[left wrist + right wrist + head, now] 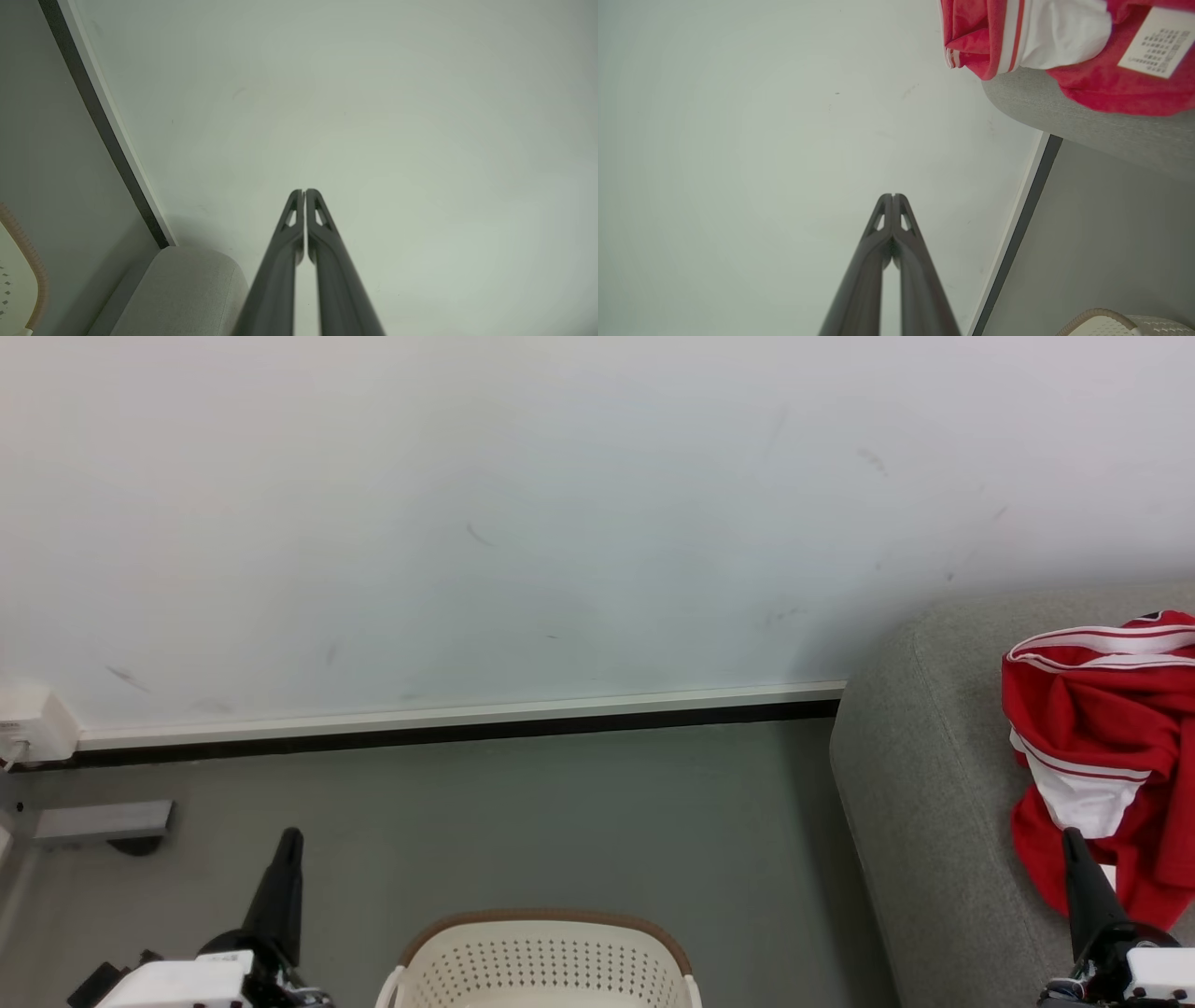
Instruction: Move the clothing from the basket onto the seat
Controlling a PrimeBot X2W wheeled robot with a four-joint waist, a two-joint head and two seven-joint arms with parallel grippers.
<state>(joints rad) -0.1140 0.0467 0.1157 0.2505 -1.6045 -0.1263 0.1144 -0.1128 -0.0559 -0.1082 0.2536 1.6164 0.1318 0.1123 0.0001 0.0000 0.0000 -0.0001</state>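
The red clothing (1102, 747) with white bands lies crumpled on the grey seat (924, 803) at the right; its white label (1155, 44) faces the right wrist view, where the garment (1101, 88) rests on the seat's edge (1087, 126). The cream basket (541, 961) with brown rim stands on the floor at the bottom centre; I see nothing inside the part shown. My left gripper (291, 835) is shut, to the left of the basket, its tips (304, 192) together against the wall. My right gripper (1071, 835) is shut with nothing in it, its tip in front of the clothing's lower edge.
A pale wall (560, 523) with a white and dark skirting (448, 723) runs behind the grey floor (560, 821). A white socket box (33, 723) and a grey bracket (103, 821) sit at the far left. The basket's rim (1092, 317) and the seat's corner (187, 289) show in the wrist views.
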